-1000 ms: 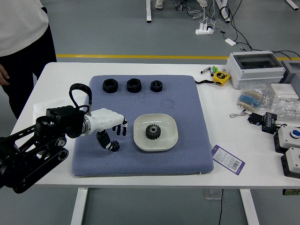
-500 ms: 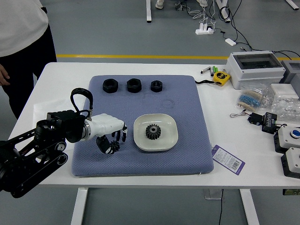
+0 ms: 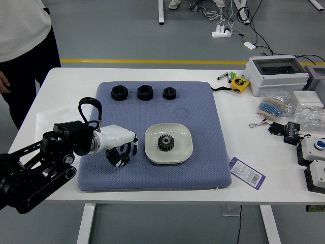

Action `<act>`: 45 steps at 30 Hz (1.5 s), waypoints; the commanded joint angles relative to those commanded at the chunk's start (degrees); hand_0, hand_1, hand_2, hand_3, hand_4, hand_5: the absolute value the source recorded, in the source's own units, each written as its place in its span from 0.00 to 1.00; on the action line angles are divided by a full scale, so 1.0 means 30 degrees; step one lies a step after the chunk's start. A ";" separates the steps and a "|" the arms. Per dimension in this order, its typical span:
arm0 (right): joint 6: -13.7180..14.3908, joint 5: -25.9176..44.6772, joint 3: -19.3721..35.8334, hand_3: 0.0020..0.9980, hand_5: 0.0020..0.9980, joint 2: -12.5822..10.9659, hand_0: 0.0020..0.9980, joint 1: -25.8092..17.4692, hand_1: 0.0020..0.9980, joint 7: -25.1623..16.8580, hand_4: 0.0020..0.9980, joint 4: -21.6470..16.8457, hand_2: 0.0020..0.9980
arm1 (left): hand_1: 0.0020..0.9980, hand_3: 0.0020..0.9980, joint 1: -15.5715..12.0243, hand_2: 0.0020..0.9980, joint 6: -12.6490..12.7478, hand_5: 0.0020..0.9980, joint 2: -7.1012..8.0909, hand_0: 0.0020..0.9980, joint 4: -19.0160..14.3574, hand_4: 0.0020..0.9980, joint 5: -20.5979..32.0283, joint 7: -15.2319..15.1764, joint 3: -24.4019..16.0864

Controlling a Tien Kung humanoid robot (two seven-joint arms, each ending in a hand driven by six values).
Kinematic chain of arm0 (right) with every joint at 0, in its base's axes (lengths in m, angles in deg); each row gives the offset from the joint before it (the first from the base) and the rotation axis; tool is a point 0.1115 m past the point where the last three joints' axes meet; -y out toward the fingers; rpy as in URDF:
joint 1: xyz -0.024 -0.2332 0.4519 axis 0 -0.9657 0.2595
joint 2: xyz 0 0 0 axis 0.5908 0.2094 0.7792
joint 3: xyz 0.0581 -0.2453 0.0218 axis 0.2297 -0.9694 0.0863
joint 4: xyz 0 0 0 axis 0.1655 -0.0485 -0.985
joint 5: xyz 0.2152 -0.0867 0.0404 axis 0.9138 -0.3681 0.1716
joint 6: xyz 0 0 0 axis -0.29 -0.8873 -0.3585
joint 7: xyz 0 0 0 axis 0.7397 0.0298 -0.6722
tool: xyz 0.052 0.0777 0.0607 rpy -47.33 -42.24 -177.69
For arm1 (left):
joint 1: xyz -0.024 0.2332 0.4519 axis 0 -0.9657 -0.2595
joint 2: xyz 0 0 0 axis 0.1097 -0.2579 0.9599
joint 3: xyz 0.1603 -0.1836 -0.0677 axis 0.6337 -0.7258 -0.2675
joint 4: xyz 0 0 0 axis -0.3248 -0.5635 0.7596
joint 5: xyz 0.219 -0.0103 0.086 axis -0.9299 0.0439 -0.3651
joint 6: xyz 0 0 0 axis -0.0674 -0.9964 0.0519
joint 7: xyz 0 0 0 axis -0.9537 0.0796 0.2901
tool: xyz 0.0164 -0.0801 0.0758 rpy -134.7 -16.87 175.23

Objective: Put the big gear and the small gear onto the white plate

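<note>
Low down, my left hand (image 3: 114, 138) pinches the small gear (image 3: 125, 157) between narrowed fingers, apparently to join the big gear (image 3: 165, 143) on the white plate (image 3: 182, 152) beside them.

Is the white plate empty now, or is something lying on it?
Not empty: the white plate holds one black gear, which rests near its middle with bare plate surface around it.
</note>
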 joint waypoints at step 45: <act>-0.0010 0.0093 -0.0039 0.58 0.68 -0.0024 0.65 0.0103 0.65 -0.0056 0.84 0.0020 0.73 | 0.34 0.44 -0.0027 0.39 -0.0803 0.00 0.0325 0.29 -0.0766 0.66 -0.0034 0.0576 -0.0700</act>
